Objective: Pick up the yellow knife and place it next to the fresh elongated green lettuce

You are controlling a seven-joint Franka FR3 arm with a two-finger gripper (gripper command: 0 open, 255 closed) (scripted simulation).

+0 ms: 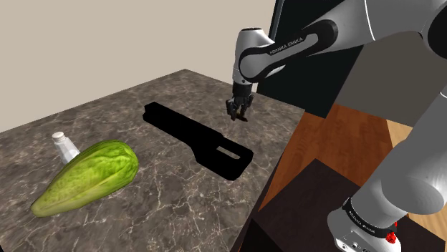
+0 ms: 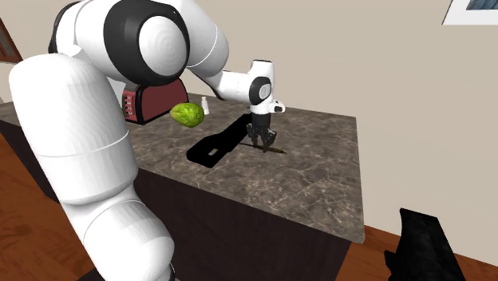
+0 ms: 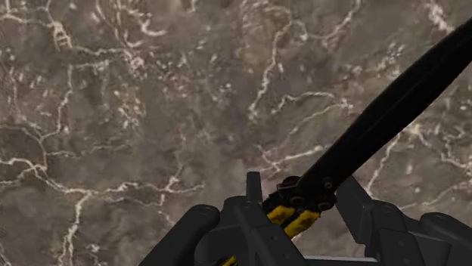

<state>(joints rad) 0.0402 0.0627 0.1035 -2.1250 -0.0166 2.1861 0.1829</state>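
In the wrist view my gripper (image 3: 302, 198) is open around the knife's yellow-and-black handle (image 3: 293, 216). The knife's dark blade (image 3: 393, 106) runs away from the fingers over the marble counter (image 3: 136, 113). The shoulder view has the gripper (image 1: 239, 109) hanging just above the counter's far side, past the end of a long flat black object (image 1: 197, 139). The elongated green lettuce (image 1: 89, 175) lies toward the shoulder view's left, well away from the gripper. In the second exterior view the gripper (image 2: 262, 137) is mid-counter and the lettuce (image 2: 187, 114) lies behind it.
A small white bottle (image 1: 66, 147) stands right behind the lettuce. The flat black object (image 2: 219, 142) lies between gripper and lettuce. A dark red appliance (image 2: 148, 104) sits at the counter's far end. The counter edge (image 1: 276, 179) drops to a wooden floor beside my stand.
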